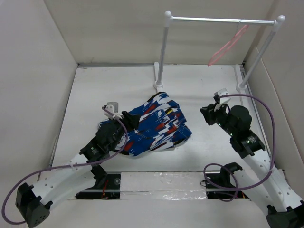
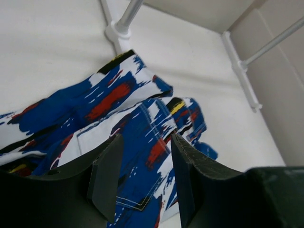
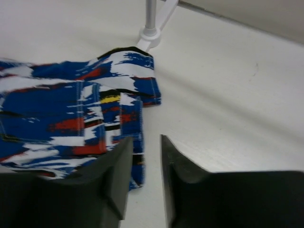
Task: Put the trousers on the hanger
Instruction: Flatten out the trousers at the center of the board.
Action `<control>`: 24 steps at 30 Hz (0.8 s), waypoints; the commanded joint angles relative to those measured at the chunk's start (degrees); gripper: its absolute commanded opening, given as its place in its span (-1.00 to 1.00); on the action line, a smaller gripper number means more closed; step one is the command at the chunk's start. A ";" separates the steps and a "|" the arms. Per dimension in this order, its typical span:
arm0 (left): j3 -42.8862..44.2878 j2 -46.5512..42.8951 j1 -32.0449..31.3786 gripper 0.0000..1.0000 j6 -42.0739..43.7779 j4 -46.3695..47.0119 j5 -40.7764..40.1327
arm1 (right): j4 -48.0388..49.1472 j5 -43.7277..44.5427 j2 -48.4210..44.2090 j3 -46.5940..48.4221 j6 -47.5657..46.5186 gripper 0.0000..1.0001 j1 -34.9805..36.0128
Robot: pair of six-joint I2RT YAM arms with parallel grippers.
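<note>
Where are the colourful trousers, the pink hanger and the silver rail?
trousers [image 1: 154, 126], top external view, middle of the crumpled fabric.
hanger [image 1: 217, 56], top external view, near its lower end.
silver rail [image 1: 223, 20], top external view, middle of the bar.

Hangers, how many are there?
1. The pink hanger hangs on the rail, at the far right. Another could be hidden under the trousers.

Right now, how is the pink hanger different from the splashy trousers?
The hanger hangs up on the silver rail; the trousers lie bunched on the table. The hanger is thin and plain pink; the trousers are big and blue with white, red and black splashes.
</note>
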 commanded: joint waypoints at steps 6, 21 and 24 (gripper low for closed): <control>2.80 2.69 0.01 -0.46 -4.34 -4.81 -7.03 | 2.55 -4.95 5.17 0.82 -1.30 -1.00 1.37; 2.45 -5.92 0.01 -0.13 -28.17 -39.62 -18.32 | 10.63 5.41 20.38 -1.02 0.63 0.30 12.80; 2.10 -6.36 0.01 0.13 -29.40 -40.50 -16.04 | 15.98 5.16 22.40 -4.51 2.21 0.50 10.00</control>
